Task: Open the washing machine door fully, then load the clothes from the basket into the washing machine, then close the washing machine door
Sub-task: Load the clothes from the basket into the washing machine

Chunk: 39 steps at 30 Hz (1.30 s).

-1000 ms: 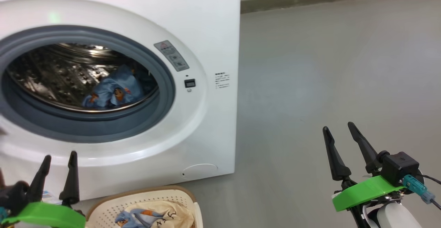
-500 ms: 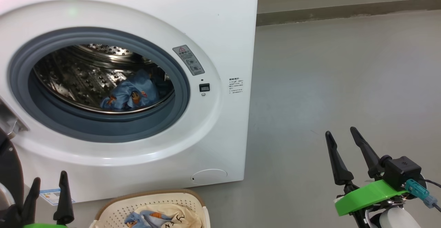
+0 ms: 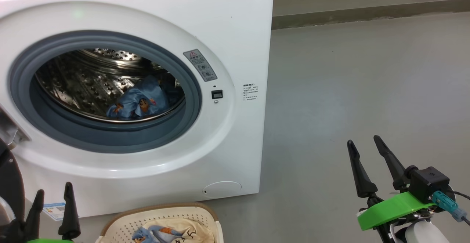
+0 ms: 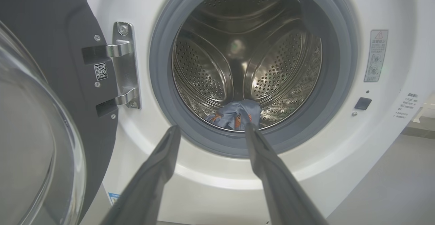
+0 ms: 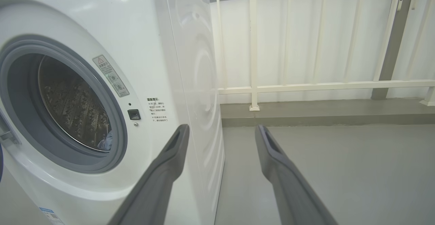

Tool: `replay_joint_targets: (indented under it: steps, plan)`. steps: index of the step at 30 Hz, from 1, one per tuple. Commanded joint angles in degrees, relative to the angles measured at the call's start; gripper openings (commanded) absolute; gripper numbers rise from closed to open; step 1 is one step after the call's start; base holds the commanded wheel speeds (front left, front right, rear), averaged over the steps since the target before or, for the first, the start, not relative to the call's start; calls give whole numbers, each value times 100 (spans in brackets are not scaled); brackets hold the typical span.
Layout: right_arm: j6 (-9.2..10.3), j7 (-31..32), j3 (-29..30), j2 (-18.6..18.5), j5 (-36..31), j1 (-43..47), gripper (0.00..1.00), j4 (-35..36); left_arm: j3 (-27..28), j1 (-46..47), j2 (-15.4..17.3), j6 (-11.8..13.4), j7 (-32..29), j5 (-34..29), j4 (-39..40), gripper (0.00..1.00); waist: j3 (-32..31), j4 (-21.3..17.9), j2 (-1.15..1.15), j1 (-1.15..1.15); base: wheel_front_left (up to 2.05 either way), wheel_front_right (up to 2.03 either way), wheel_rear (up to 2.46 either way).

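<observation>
In front of the washing machine (image 3: 238,44), the washing machine door (image 4: 61,21) stands swung wide to the robot's left, dark grey inner face and glass bowl toward the left wrist camera, hung on a steel hinge (image 4: 124,65). The steel drum (image 4: 244,55) is exposed. The clothes (image 3: 176,232) are split: the blue garment (image 3: 136,102) with orange-brown print lies at the drum bottom near the front lip; a cream garment (image 3: 198,232) with black line drawings sits in the basket (image 3: 154,213) with another blue printed piece (image 3: 150,234) on top of it. The basket is on the floor (image 3: 367,70) just below the machine's front; touching the cabinet or not, can't tell. The left gripper (image 3: 53,188) is at the head view's lower left, just left of the basket, fingers spread, nothing between them, aimed at the drum opening. The right gripper (image 3: 362,140) is well right of the machine over bare floor, fingers apart, empty. A white railing (image 5: 306,85) runs behind the machine's right side.
</observation>
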State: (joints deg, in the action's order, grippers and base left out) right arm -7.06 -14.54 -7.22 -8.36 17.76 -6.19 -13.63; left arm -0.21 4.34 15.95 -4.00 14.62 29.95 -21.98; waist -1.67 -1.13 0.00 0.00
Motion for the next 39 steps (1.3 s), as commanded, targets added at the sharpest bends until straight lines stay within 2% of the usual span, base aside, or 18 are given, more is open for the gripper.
replay_joint_targets:
  steps: [1,15,25,35,39]
  plan:
    - [-43,-46,-128,-76,42,-27,100,144,246,75,116,-12,38,-72,111,100,4,-3,0,0,0,0,0]
    - [-43,-46,-139,-39,33,-41,100,125,280,103,46,-107,38,-150,-19,100,55,-51,0,0,0,0,0]
    - [-43,-46,-187,28,15,-65,100,40,-86,177,-58,-239,-92,-55,-752,100,245,-153,0,0,0,0,0]
    - [-43,-46,-167,227,-193,-224,100,62,-515,588,47,-336,-274,187,-1688,100,876,-306,0,0,0,0,0]
    - [-43,-46,-159,354,-324,-324,100,123,-892,841,133,-345,-366,401,-2009,100,1237,-388,0,0,0,0,0]
